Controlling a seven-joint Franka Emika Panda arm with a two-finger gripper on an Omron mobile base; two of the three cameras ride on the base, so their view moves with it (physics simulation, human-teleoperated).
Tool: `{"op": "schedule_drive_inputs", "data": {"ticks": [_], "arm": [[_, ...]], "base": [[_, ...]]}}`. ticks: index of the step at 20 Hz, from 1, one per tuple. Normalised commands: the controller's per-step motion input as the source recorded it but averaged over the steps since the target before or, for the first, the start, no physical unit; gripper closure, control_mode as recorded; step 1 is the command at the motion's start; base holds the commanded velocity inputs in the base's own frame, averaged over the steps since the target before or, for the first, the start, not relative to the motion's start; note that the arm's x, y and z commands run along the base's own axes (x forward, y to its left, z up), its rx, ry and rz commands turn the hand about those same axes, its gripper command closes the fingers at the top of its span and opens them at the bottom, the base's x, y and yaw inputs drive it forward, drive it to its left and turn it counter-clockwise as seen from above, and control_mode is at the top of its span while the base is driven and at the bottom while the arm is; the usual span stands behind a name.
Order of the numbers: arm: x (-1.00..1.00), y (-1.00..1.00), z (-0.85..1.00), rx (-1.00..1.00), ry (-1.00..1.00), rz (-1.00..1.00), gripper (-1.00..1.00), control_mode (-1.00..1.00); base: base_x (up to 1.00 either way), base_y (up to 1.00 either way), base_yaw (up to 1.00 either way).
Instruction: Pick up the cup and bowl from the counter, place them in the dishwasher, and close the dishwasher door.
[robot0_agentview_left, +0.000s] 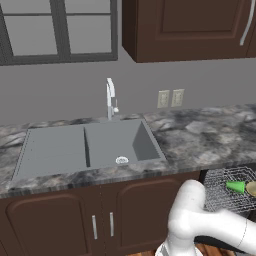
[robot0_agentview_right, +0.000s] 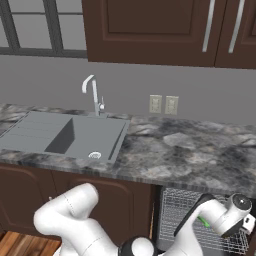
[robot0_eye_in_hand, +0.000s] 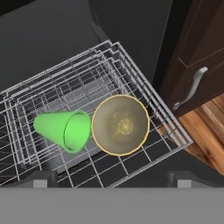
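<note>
The green cup (robot0_eye_in_hand: 63, 130) lies on its side in the dishwasher's wire rack (robot0_eye_in_hand: 144, 76), its mouth toward the tan bowl (robot0_eye_in_hand: 120, 124), which sits upright beside it and touches it. My gripper (robot0_eye_in_hand: 113, 180) hovers above them, open, with nothing between its fingertips (robot0_eye_in_hand: 41, 179). From the left base view the cup (robot0_agentview_left: 236, 187) and bowl (robot0_agentview_left: 252, 188) rest in the pulled-out rack (robot0_agentview_left: 220, 192) under the counter (robot0_agentview_left: 200, 140). In the right base view my hand hangs over the rack (robot0_agentview_right: 175, 215), and a sliver of the cup (robot0_agentview_right: 203, 220) shows. The dishwasher door is open below the rack.
The grey double sink (robot0_agentview_left: 85, 145) and faucet (robot0_agentview_left: 111, 97) are to the left on the counter. A brown cabinet with a silver handle (robot0_eye_in_hand: 190, 87) stands right beside the rack, and wooden floor (robot0_eye_in_hand: 210, 140) shows below it.
</note>
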Motion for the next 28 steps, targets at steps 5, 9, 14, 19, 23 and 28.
{"op": "schedule_drive_inputs", "data": {"ticks": [5, 9, 14, 19, 23, 28], "arm": [[0.00, 0.00, 0.12, 0.00, 0.00, -0.01, -1.00, -1.00], [0.00, 0.00, 0.07, 0.00, 0.00, 0.00, -1.00, -1.00], [-0.01, 0.00, 0.06, 0.00, 0.00, 0.00, -1.00, -1.00], [-0.03, 0.00, 0.14, 0.00, 0.00, 0.00, -1.00, -1.00], [-0.18, 0.00, 0.13, 0.00, -0.01, -0.01, -1.00, -1.00], [-0.26, 0.00, 0.11, 0.00, -0.02, -0.04, -1.00, -1.00]], "base": [[0.00, 0.00, 0.00], [0.00, 0.00, 0.00], [0.00, 0.00, 0.00], [0.00, 0.00, 0.00], [0.00, 0.00, 0.00], [0.00, 0.00, 0.00]]}}
